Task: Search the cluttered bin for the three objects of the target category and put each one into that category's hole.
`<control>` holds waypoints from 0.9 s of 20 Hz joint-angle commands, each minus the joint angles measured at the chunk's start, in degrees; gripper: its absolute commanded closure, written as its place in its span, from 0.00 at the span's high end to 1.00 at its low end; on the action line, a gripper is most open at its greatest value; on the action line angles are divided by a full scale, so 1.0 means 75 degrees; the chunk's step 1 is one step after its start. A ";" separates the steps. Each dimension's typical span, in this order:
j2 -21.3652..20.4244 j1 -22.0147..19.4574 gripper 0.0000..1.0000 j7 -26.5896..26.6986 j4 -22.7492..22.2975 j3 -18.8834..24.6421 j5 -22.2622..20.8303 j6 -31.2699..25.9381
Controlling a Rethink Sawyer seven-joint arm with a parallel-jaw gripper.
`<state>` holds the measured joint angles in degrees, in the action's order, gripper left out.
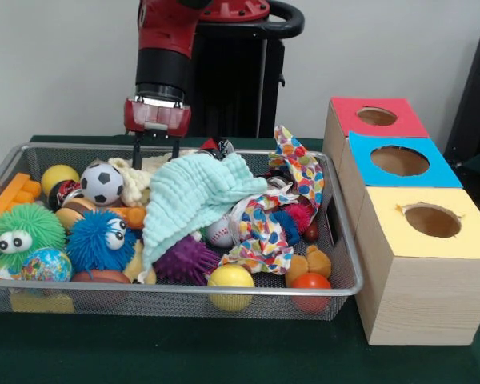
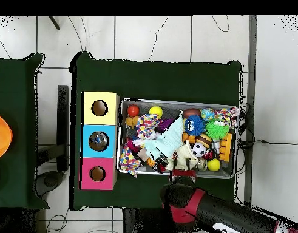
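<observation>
The wire mesh basket (image 1: 184, 290) stands on the green table, full of toys and cloths; it also shows in the overhead view (image 2: 175, 102). No transparent bottle with a blue label shows in either view; the cloths may hide them. My gripper (image 1: 156, 156) hangs over the basket's far rim, just above the clutter, with its two fingers apart and nothing between them. In the overhead view it shows at the basket's robot-side edge (image 2: 181, 176). Three boxes with round holes stand beside the basket: red (image 1: 376, 116), blue (image 1: 398, 160) and yellow (image 1: 432, 220).
A mint green cloth (image 1: 194, 196) and a colourful patterned cloth (image 1: 296, 168) drape over the middle. Around them lie a soccer ball (image 1: 102, 183), green (image 1: 24, 232) and blue (image 1: 100, 238) fuzzy balls, a purple spiky ball (image 1: 184, 260), and a yellow ball (image 1: 230, 280).
</observation>
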<state>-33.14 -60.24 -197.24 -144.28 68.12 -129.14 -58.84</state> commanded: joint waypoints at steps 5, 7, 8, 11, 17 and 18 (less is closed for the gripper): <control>0.0481 0.1067 1.00 0.2393 0.2277 -0.2643 0.0610 0.1435; 0.0603 0.1259 1.00 0.2729 0.2501 -0.3104 0.0799 0.1708; 0.0677 0.1382 1.00 0.2810 0.2610 -0.3329 0.0846 0.1826; 0.0776 0.1643 1.00 0.2715 0.2758 -0.3665 0.0796 0.1961; 0.0805 0.2184 0.00 0.2506 0.3020 -0.4245 0.0769 0.2345; 0.0804 0.2208 0.00 0.2511 0.3039 -0.4274 0.0785 0.2382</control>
<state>-35.07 -45.54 -196.20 -131.66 46.82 -123.66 -46.67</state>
